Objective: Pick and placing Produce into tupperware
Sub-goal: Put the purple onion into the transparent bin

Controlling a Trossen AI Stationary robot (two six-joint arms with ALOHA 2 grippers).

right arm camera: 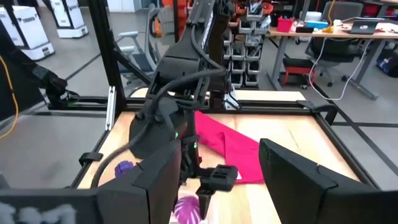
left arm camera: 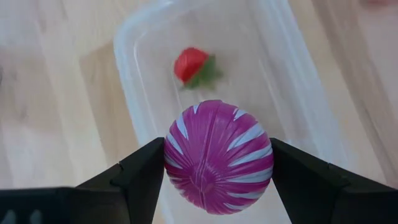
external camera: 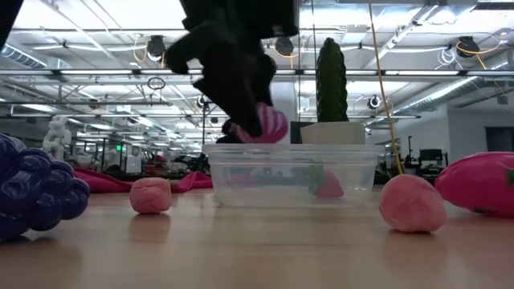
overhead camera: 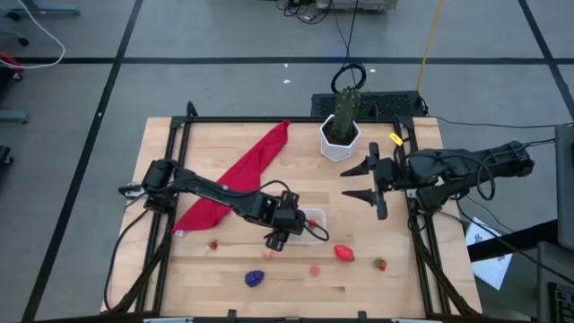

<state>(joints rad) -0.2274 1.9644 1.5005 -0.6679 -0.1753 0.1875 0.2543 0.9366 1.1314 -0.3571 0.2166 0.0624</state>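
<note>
step: drop | left tool (left arm camera: pixel 217 165) clamps purple-striped ball (left arm camera: pixel 218 155) above tupperware (left arm camera: pixel 298 68) holding a strawberry (left arm camera: pixel 194 65) | advice: centre over the opening, lower, then release | right tool (overhead camera: pixel 369 180) idle, open, empty

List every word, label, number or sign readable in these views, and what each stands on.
None can be read.
The tupperware, the striped purple ball in the left gripper and the white cactus pot bear no text.
Boxes in the room behind are too blurred to read.
</note>
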